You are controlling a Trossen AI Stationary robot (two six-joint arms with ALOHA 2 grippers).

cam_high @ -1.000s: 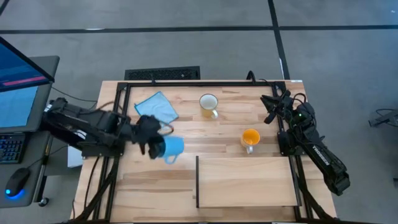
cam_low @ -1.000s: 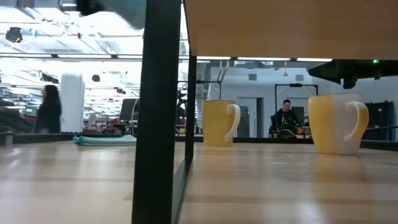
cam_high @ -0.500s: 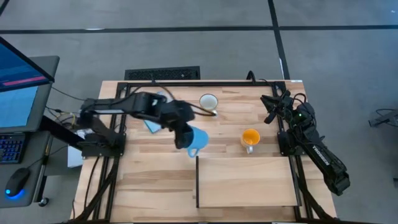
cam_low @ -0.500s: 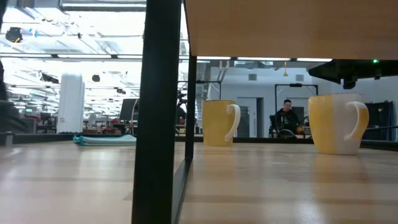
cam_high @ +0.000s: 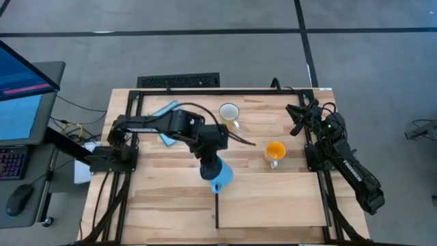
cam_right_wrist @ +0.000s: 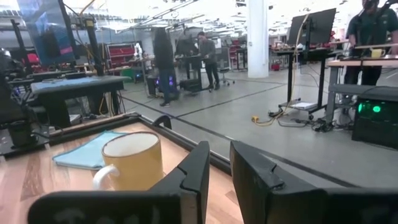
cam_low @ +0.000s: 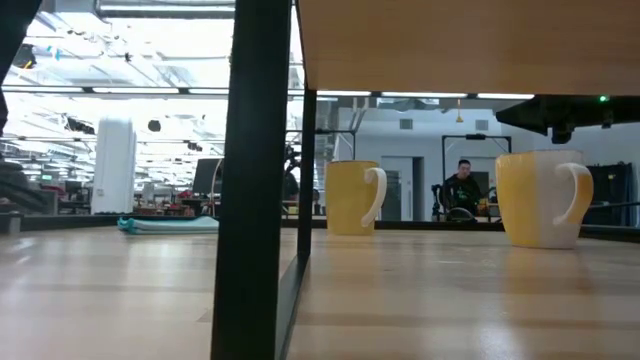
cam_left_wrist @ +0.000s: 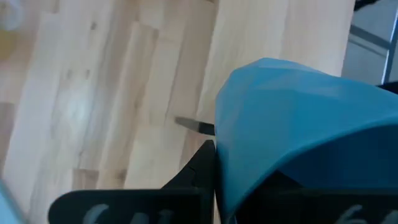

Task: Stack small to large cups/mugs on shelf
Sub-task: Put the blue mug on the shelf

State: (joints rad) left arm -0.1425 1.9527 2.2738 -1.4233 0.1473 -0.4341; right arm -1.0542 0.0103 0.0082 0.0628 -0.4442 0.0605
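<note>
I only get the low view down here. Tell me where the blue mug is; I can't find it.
Observer: The blue mug is off the table, held in the left claw.
Operator: Give me its position against the shelf.
Observer: From above, it hangs over the shelf's left edge, at the corner on the side of the other two mugs.
Operator: Now report the right arm.
Observer: It waits at the table's right edge, with the right claw empty and well apart from the orange mug.
</note>
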